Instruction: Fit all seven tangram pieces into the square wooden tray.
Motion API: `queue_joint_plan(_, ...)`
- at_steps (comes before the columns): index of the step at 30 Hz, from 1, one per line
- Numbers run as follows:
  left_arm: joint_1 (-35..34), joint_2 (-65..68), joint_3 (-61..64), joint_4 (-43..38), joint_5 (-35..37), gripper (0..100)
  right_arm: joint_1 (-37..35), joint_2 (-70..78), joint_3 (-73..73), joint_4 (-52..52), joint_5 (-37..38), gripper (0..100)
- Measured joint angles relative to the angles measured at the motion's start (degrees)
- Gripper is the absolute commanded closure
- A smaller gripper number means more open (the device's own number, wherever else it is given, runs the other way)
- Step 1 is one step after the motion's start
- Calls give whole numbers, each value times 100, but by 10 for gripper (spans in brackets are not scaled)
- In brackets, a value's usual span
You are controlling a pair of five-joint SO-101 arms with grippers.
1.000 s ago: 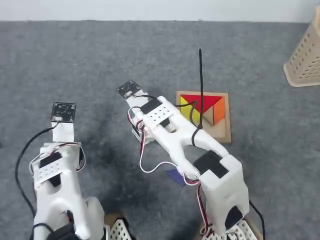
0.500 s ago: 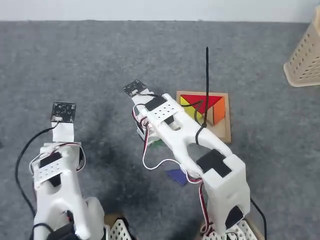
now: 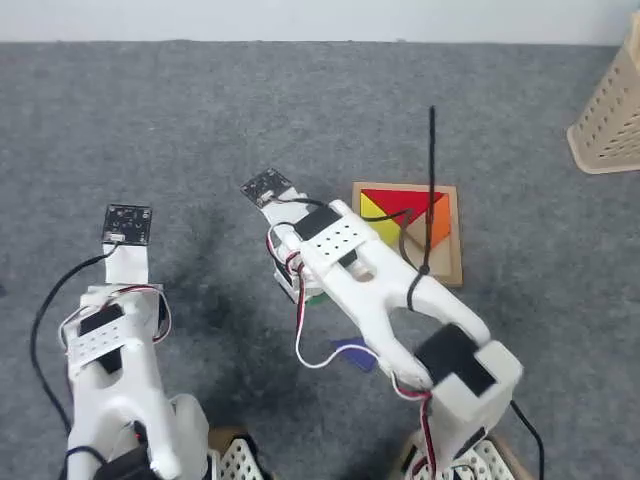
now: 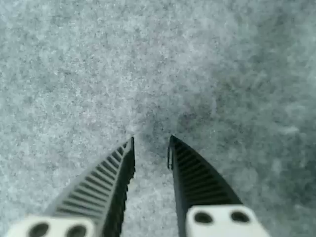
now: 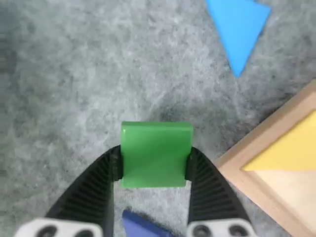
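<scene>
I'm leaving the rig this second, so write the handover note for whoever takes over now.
Left hand: open, empty, over bare carpet.
Right hand: shut on the green square, beside the wooden tray.
Done: red piece, yellow piece and orange piece lie in the tray.
To do: seat the green square, then the light blue triangle and dark blue piece lying on the carpet; the right arm hides part of the tray.
</scene>
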Motion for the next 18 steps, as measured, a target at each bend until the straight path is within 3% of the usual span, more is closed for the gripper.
queue_joint_plan(4, 0, 0, 0, 0, 0, 894, 202, -615, 0, 273, 378, 992)
queue_joint_plan(7, 0, 0, 0, 0, 0, 894, 835, -1213, 0, 668, 774, 992)
queue_joint_plan(14, 0, 0, 0, 0, 0, 894, 2567, -1538, 9, 1002, 2848, 992)
queue_joint_plan(18, 0, 0, 0, 0, 0, 894, 2822, -1108, 9, 967, 3745, 992)
